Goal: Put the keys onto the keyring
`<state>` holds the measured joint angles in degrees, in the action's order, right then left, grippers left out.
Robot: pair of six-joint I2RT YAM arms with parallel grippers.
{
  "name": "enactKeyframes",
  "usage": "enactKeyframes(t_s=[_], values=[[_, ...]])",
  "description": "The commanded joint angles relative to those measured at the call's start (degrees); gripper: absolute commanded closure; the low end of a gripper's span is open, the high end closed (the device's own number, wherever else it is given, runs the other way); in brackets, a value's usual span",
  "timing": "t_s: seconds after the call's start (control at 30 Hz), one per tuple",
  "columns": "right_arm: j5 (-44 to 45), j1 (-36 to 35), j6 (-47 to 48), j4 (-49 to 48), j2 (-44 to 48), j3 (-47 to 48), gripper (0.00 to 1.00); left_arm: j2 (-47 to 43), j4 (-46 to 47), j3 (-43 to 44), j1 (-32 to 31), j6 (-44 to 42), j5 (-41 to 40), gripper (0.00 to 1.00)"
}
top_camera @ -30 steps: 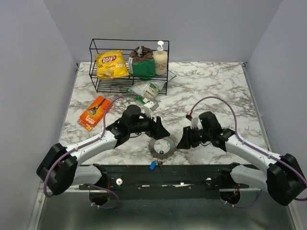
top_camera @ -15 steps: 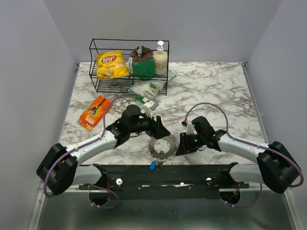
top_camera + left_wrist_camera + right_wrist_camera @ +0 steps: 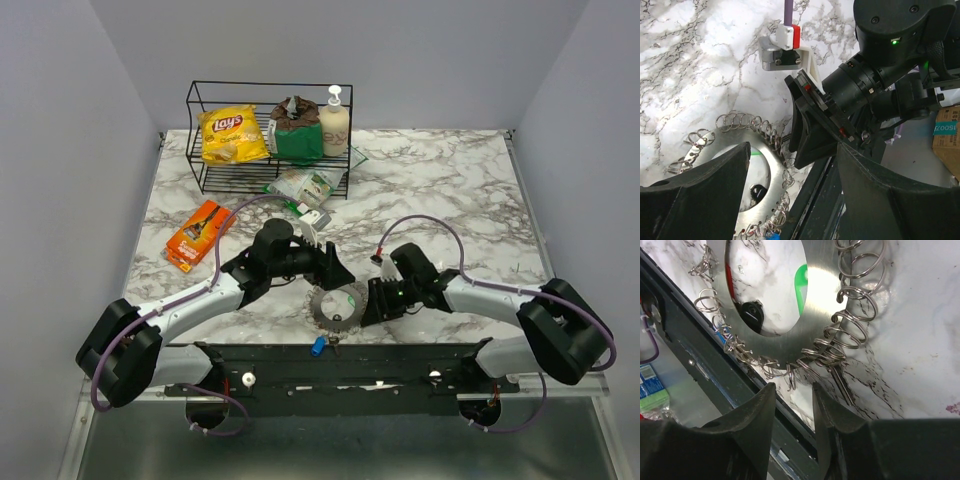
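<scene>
Top external view, starting at your left: the left gripper (image 3: 338, 276) hangs over the far edge of the keyring (image 3: 322, 310). The keyring is a flat metal ring with wire loops all round its rim, and it lies on the marble table (image 3: 450, 190) close to the front edge. In the left wrist view its fingers (image 3: 700, 190) stand wide apart above the plate and hold nothing.

A green key (image 3: 800, 287) shows through the ring's hole; you cannot tell whether it hangs on a loop. A blue key (image 3: 318, 347) lies apart by the dark rail (image 3: 400, 365) in front.

Further right, the right gripper (image 3: 372, 303) is down at the ring's right rim. Its fingers (image 3: 750, 420) leave only a narrow gap, with one loop right at its mouth. You cannot tell whether they touch it, and nothing looks clamped.

The step appears to be pinning a loop so that a key can be threaded. Take a single loop rather than a bunch. Close gently so the wire does not spring sideways. Keep the plate from sliding toward the rail.
</scene>
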<state>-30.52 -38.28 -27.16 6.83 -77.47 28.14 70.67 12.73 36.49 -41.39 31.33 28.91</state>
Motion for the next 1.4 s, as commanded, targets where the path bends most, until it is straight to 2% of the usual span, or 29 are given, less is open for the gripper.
enactKeyframes(t_s=[0.0,0.3,0.33,0.4,0.43,0.57,0.87,1.2,1.37], values=[[0.55,-0.83,-0.35,-1.29,-1.63,1.13,0.57,-0.1,0.1,-0.63,-0.1,-0.66,0.54,0.21],[0.64,-2.15,-1.05,-2.87,-3.91,2.0,0.67,-0.01,0.28,-0.54,-0.19,-0.83,0.97,0.22],[0.73,-2.41,-1.06,-2.88,-4.96,2.09,0.73,-0.01,0.28,-0.46,-0.1,-0.92,1.06,0.22],[0.64,-2.59,-0.88,-2.79,-5.84,2.18,0.8,-0.1,0.1,-0.28,-0.1,-1.1,1.33,0.23],[0.55,-2.59,-0.79,-2.7,-6.37,2.09,0.87,-0.1,-0.07,-0.19,-0.1,-1.18,1.24,0.23],[1.78,-2.76,0.34,-0.86,-4.89,3.06,0.98,-0.71,-0.25,-0.28,-0.1,-1.27,1.33,0.24],[4.15,-2.76,5.53,8.45,1.79,11.05,0.99,-4.13,-4.02,1.74,-0.01,-4.26,-0.25,0.25],[2.57,-2.76,15.63,19.87,5.31,24.5,0.99,-10.82,-12.1,6.57,0.69,-9.53,-3.06,0.25],[0.39,-2.76,19.77,22.08,6.45,29.95,0.99,-14.5,-15.01,9.12,1.92,-12.52,-2.19,0.25]])
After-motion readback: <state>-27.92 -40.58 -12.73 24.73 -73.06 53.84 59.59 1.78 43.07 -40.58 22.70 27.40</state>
